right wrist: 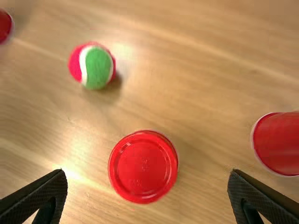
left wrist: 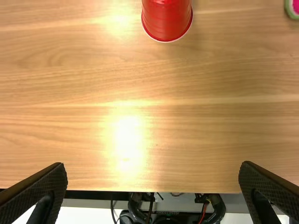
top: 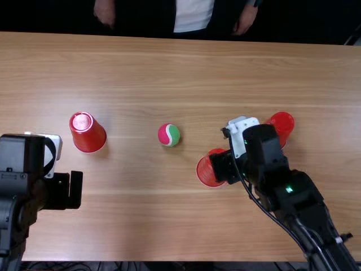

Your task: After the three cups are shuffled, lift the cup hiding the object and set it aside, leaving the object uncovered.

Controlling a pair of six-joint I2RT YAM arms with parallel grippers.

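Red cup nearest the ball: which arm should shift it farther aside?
Right: the right gripper, open, hangs over that cup; the left gripper sits far left, beyond the ball.

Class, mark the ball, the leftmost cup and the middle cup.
ball (right wrist: pixel 92 65): right wrist view, green band.
leftmost cup (top: pixel 89 135): top view, side wall.
middle cup (right wrist: pixel 143 166): right wrist view, upturned base.
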